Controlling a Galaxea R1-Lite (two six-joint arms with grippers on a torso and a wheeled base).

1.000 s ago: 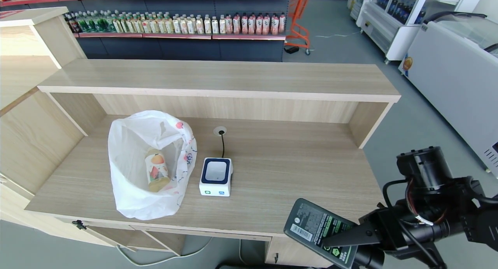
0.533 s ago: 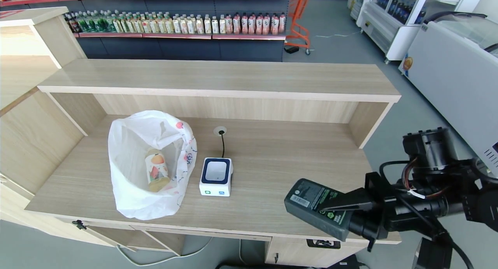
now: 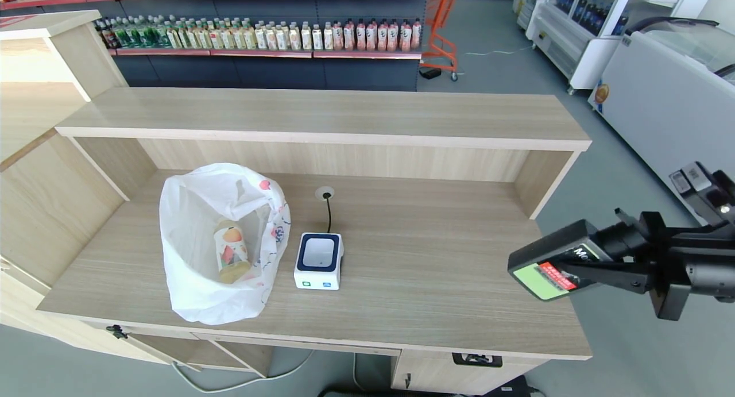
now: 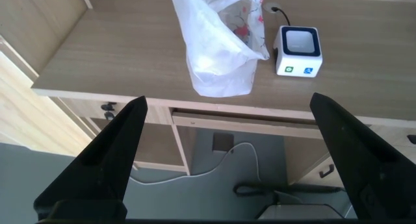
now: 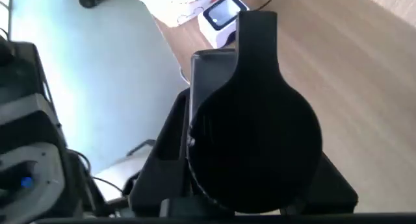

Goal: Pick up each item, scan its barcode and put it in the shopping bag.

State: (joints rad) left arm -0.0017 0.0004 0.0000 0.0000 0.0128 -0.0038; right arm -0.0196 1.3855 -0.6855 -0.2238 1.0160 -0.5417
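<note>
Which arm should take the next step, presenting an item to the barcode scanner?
Right. The right gripper is shut on a dark green-labelled package over the counter's right end, with the barcode scanner mid-counter. The left gripper is open and empty, off the counter's front edge.

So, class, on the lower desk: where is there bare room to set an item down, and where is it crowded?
The widest bare patch of the desk runs from the scanner to the right side wall; the right gripper holds a dark box near that edge. The upper counter is bare too. Crowded on the left: shopping bag beside the scanner.
</note>
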